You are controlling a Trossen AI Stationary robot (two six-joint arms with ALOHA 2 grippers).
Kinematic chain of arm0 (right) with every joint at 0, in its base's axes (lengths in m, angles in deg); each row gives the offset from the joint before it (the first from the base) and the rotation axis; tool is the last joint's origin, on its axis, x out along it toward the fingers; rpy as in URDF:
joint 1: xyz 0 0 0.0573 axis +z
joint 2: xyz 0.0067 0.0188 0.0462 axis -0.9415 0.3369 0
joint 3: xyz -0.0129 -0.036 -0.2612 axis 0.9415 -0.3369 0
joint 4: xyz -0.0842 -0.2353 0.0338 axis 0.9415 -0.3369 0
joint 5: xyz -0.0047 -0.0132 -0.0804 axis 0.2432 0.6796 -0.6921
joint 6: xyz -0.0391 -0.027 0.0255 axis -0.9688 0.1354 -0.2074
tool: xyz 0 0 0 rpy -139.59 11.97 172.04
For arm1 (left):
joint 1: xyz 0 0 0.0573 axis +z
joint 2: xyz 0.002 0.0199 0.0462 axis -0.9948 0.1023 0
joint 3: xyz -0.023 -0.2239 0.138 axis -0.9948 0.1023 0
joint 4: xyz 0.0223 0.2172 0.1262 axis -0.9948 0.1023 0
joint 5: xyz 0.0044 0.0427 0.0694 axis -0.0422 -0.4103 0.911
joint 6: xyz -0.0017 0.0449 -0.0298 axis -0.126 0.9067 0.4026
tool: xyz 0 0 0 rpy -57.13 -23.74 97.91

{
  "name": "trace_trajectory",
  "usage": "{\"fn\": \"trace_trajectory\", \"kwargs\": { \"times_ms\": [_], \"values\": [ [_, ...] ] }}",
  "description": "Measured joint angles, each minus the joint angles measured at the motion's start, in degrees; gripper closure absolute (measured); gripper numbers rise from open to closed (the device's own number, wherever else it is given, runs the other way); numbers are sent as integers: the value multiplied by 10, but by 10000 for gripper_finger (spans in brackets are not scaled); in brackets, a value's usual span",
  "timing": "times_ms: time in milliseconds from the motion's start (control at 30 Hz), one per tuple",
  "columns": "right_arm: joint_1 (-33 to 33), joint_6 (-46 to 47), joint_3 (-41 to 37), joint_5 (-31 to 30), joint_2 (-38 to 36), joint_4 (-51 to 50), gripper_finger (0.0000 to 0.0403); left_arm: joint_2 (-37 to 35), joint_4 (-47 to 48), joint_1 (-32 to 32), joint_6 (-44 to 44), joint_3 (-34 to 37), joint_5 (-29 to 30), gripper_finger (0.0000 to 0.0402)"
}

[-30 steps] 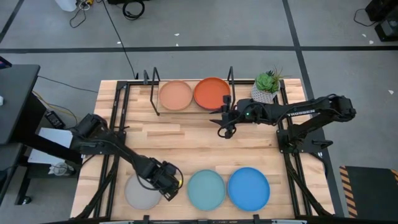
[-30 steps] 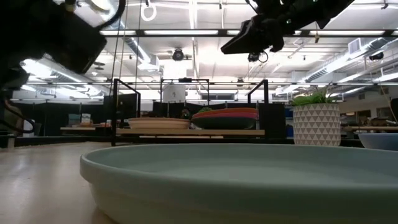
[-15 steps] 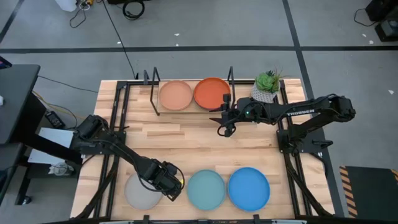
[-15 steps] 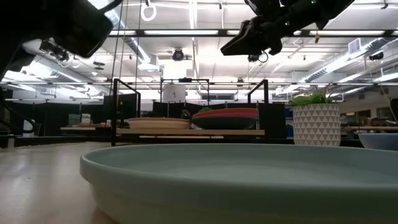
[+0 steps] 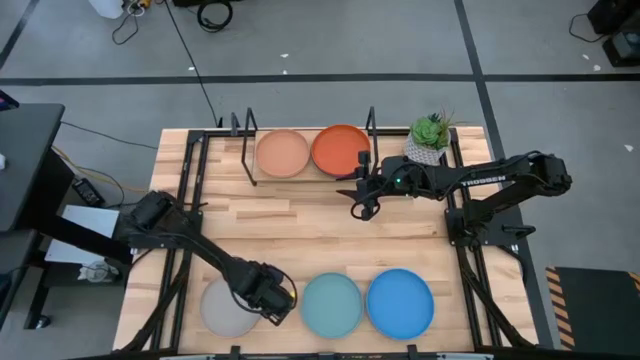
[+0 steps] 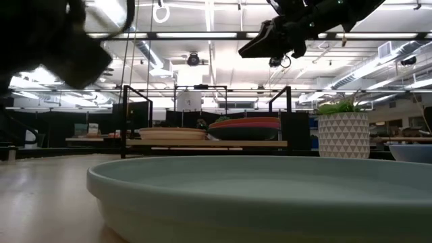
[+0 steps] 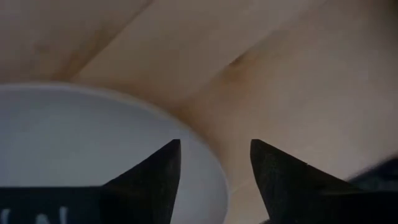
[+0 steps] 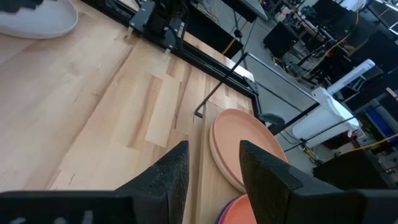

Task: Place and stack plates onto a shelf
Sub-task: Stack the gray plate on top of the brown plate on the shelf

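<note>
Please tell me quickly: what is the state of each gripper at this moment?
Left gripper: open, its fingers astride the rim of the grey plate, holding nothing.
Right gripper: open and empty, raised beside the shelf.

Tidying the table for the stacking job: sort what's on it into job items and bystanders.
Job:
grey plate
light turquoise plate
blue plate
salmon plate and orange plate, both on the shelf

Bystanders:
potted plant

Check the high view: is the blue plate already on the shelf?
No, the blue plate lies on the table's near edge beside the light turquoise plate, far from the shelf.
</note>
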Motion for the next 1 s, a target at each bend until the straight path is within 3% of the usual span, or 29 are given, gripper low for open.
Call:
{"fn": "trace_trajectory", "kwargs": {
  "times_ms": [167, 333, 633, 867, 1000],
  "values": [
    [0, -2, 0, 1, 0, 0, 255, 39, 10, 7, 14, 1, -75, 218],
    [0, -2, 0, 2, 0, 2, 255, 41, 9, 8, 33, 0, -78, 251],
    [0, 0, 0, 2, 0, 2, 255, 41, 19, 7, 105, 0, -110, 384],
    [0, 20, 0, 2, 0, -4, 255, 12, 75, -2, 243, 0, -134, 386],
    [0, 48, 0, 2, 0, -21, 255, -34, 153, -1, 342, 0, -102, 387]
  ]
}}
